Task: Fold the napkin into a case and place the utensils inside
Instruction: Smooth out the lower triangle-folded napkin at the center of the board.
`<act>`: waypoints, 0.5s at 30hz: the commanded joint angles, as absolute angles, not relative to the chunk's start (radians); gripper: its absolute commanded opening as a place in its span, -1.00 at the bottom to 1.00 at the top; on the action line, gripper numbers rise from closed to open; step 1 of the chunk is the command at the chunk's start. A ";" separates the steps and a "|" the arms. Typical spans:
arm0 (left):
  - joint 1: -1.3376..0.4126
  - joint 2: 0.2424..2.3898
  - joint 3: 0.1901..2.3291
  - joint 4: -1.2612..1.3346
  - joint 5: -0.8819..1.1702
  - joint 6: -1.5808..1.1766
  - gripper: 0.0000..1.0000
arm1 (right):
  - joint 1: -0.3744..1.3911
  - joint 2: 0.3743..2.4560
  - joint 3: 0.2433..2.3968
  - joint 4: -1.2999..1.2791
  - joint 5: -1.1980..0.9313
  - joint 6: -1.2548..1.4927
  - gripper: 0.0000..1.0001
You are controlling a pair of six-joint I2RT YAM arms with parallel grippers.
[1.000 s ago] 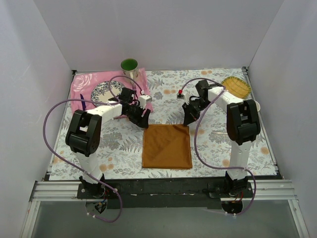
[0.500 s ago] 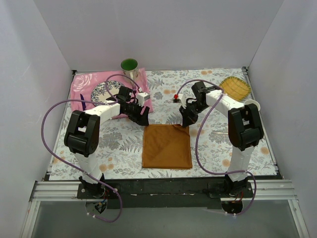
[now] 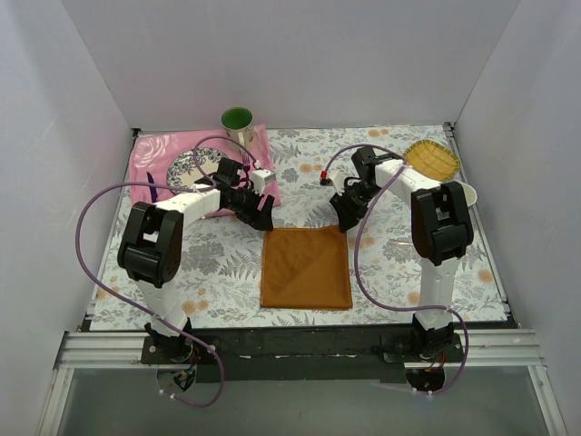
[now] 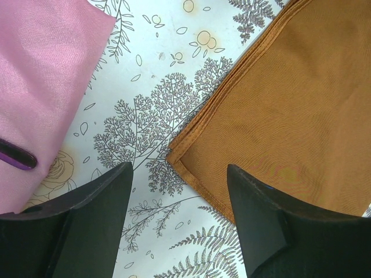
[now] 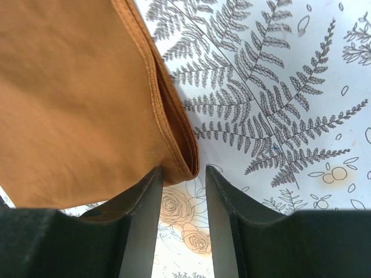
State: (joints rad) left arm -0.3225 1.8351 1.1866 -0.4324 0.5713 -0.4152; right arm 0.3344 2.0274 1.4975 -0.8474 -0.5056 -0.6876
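The rust-orange napkin (image 3: 306, 268) lies flat as a folded square on the leaf-print table cover, near the front. My left gripper (image 3: 264, 218) is open just above its far-left corner, which shows between the fingers in the left wrist view (image 4: 178, 174). My right gripper (image 3: 346, 221) is open with a narrow gap at the far-right corner. In the right wrist view (image 5: 183, 172) the layered napkin corner (image 5: 184, 157) sits right at the fingertips. A purple utensil handle (image 4: 14, 155) lies on the pink cloth (image 4: 40, 87). I cannot make out the silver spoon.
The pink cloth (image 3: 154, 163) at the back left carries a patterned plate (image 3: 186, 168). A green cup (image 3: 237, 119) stands behind it. A yellow woven dish (image 3: 431, 159) sits at the back right. White walls enclose the table on three sides.
The left gripper drew slightly away from me to the napkin's far-left corner. The right gripper came down a little, staying at the far-right corner. The napkin has not moved.
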 commanded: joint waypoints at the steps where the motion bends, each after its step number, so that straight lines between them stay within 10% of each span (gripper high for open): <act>1: -0.316 1.795 1.201 -0.417 0.597 -0.400 0.32 | 0.334 2.072 1.562 -0.911 -0.476 -0.713 -0.16; 15: -0.316 1.827 1.223 -0.413 0.591 -0.413 0.32 | 0.339 2.106 1.554 -0.960 -0.560 -0.756 -0.60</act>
State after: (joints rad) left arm -0.3225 1.8366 1.1889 -0.4316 0.5739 -0.4164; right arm 0.3351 2.0895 1.5318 -0.9340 -0.5259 -0.7334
